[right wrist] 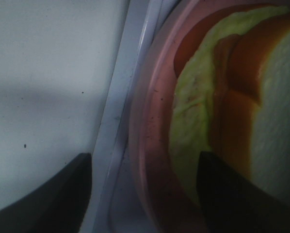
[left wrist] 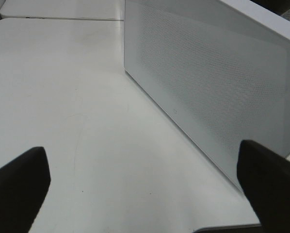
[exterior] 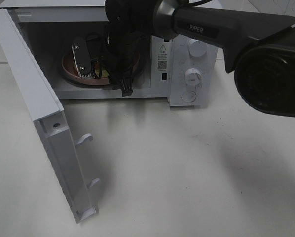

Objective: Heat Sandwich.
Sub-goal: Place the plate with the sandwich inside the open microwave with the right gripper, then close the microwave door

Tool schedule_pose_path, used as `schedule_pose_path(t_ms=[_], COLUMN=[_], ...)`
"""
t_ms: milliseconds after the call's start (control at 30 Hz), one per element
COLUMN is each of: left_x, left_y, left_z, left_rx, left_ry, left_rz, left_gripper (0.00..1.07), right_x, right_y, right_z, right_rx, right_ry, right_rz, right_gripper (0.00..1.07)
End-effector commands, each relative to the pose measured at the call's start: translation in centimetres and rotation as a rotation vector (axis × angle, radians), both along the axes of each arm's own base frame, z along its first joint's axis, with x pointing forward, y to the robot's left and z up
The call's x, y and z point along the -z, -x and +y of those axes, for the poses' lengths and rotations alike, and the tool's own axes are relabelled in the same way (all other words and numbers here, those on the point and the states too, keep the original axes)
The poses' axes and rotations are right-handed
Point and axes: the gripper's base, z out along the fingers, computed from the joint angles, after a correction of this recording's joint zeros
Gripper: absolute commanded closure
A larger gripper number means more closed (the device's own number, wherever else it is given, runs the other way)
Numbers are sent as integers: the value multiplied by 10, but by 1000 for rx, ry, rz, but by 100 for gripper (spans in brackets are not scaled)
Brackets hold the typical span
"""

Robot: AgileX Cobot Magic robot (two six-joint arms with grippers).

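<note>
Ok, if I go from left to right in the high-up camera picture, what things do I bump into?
First the open microwave door → right hand inside the microwave → warning sticker → knobs → big black arm part. The pink plate overlaps the hand, so it's left out.

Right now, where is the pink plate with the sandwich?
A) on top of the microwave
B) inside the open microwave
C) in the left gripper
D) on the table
B: the pink plate sits in the microwave cavity past the open door, with the right gripper reaching in at its rim.
</note>
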Motion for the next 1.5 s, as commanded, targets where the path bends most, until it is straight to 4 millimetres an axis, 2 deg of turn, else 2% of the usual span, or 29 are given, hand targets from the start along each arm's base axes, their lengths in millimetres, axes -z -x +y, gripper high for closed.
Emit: schedule_pose_path(t_ms=[33,300,733,1200,1267,1500], left_x=[1,1,1,1,1,1], left_y=[2,2,2,2,2,2], left_z=[-1,-1,-1,-1,-1,-1], left_rx=[0,0,0,0,0,0], left_ry=[6,6,6,6,6,6], left_rz=[-14,-14,-14,-14,-14,-14], left_gripper=[9,9,9,9,9,9], right_x=[-7,-16,-19,-21,-21,-23], right_y=[5,19,46,95,108,131], right_z=[-3,-12,-31,-66,-75,-92], right_rx=[8,-3,-26,-57,-44,6], right_ry=[-8,-24,-44,-87,-91,-129], right_rz=[3,-11,-24,-52,-39,-24], right_gripper=[41,33,33,33,33,33])
